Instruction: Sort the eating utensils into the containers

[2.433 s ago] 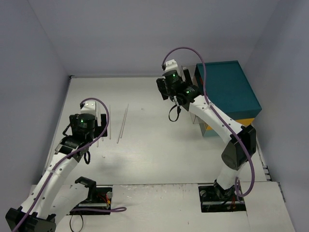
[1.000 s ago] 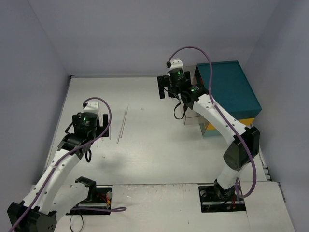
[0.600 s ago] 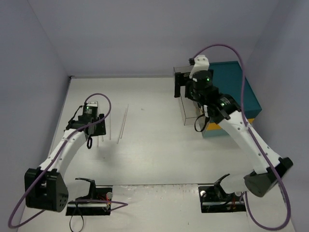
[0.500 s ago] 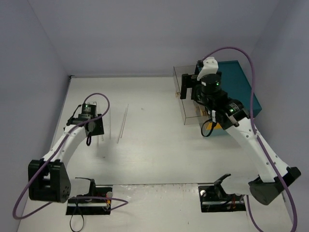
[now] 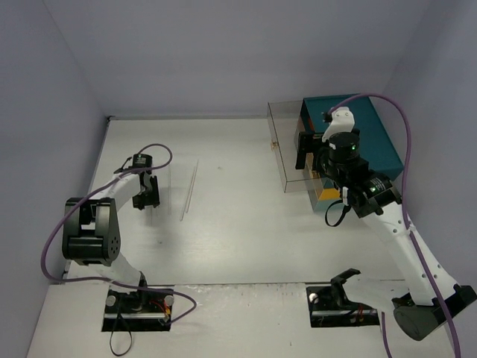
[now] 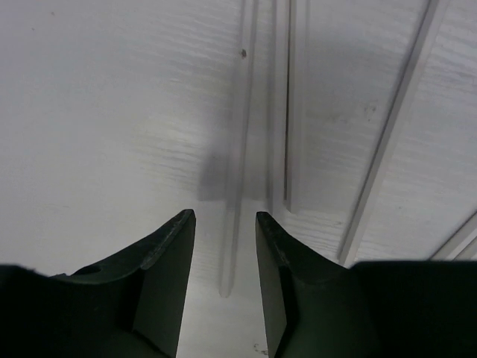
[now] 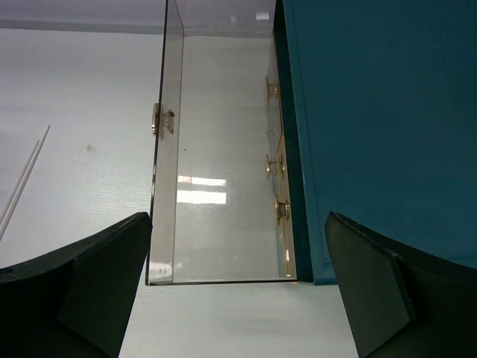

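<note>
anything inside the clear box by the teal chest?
The clear box looks empty: only gold fittings on its walls and glare on its floor. From above, the right arm covers part of it.

White matt table top (image 6: 112,112) shows a fine streaky grain; the thin pale grey utensils (image 6: 238,171) lying on it are opaque; dark fingers (image 6: 160,283) of the left gripper (image 6: 223,224) look like smooth hard plastic with a dull sheen; far right, the clear rectangular box (image 7: 173,67) has glossy walls throwing back light, with small brass-coloured metal fittings (image 7: 162,119); beside it the teal chest (image 7: 373,112) is opaque, flat matt.
</note>
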Tool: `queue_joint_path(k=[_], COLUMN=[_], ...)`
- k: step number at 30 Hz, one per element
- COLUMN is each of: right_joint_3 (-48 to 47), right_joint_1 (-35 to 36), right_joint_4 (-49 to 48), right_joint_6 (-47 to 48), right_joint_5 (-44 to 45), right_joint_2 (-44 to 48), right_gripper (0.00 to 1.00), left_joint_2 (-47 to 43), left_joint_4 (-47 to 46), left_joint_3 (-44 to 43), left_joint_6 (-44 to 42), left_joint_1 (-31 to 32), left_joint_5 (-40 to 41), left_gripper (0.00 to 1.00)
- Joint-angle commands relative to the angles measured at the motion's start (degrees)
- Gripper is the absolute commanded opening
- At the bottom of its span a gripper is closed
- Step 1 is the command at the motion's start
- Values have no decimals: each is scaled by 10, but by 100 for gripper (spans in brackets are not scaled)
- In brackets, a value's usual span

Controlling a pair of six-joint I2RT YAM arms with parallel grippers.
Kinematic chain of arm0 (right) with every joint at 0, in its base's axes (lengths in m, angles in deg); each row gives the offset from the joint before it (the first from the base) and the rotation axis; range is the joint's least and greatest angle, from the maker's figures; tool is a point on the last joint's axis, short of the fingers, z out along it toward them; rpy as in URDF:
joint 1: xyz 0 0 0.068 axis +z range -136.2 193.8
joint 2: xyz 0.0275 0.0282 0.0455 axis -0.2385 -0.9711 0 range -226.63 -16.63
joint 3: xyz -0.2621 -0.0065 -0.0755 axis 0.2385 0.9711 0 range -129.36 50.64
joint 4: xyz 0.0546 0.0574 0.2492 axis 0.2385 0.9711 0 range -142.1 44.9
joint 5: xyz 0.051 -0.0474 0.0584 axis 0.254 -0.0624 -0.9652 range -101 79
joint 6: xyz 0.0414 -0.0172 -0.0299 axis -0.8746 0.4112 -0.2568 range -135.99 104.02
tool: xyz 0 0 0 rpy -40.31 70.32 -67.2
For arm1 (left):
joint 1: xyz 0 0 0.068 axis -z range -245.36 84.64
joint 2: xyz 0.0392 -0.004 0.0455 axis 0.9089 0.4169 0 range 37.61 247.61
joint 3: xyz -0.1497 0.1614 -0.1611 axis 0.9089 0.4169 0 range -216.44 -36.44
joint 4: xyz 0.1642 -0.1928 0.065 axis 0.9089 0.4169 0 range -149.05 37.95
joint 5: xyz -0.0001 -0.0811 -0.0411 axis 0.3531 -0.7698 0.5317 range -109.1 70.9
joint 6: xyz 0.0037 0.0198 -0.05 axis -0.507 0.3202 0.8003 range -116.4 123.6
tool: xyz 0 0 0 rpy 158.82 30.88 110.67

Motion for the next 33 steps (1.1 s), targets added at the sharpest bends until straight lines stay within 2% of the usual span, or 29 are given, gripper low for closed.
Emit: queue_joint_path(k=[1, 7, 14, 19, 24, 30, 33], right_joint_3=[5, 12, 9, 8, 6, -11, -25], right_joint_1=[-3, -4, -5, -4, -4, -4, -4], right_joint_4=[-31, -31, -31, -31, -30, -31, -31], right_joint_6=[19, 25, 34, 39, 41, 42, 34], right_joint_5=[-3, -5, -4, 1, -7, -90, -166], right_joint_2=[25, 26, 19, 20, 19, 12, -4], right_gripper=[100, 100, 100, 100, 100, 100, 100], left_joint_2=[-14, -43, 7, 42, 63, 34, -25], left_joint_4=[-19, -34, -30, -30, -26, -16, -6], left_joint_3=[-19, -5, -22, -34, -45, -52, -54], left_joint_6=[-14, -28, -28, -23, -9, 3, 18], left_joint_1=[-13, -15, -33, -33, -33, -41, -45], left_joint_5=[-9, -16, -21, -21, -21, -27, -35], left_gripper=[35, 30, 26, 16, 0, 0, 0])
